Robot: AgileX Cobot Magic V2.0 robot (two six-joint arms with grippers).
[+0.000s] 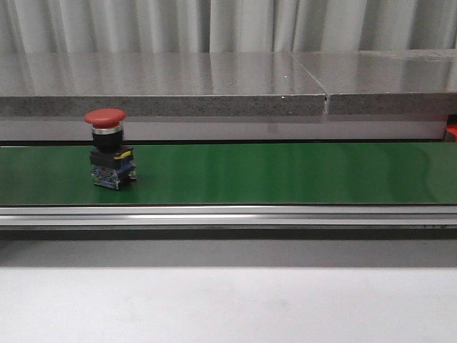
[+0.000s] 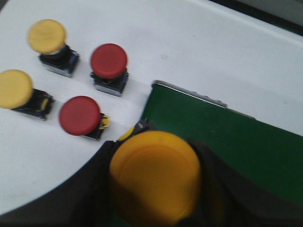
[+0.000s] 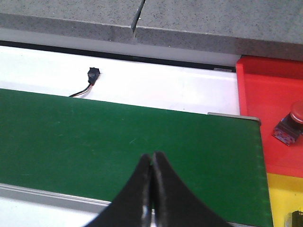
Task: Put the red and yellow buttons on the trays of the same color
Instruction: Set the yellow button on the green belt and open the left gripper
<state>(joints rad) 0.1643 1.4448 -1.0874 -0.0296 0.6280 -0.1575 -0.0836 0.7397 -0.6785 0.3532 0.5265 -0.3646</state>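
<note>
Closest in the front view, a red button (image 1: 108, 148) stands upright on the green belt (image 1: 285, 173). From the left wrist, the left hand (image 2: 156, 189) clamps a yellow button (image 2: 156, 172) beside two red and two yellow buttons on the white table (image 2: 199, 52). From the right wrist, the right hand (image 3: 152, 191) is closed, empty, over the belt near a red tray (image 3: 265, 109) holding a button.

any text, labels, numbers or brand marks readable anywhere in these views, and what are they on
None can be read.
Red button on the green belt: its base shows coloured parts, no legible print.
Yellow button in the left gripper: plain cap, blurred.
Red tray and the red button in it: no visible marking.
</note>
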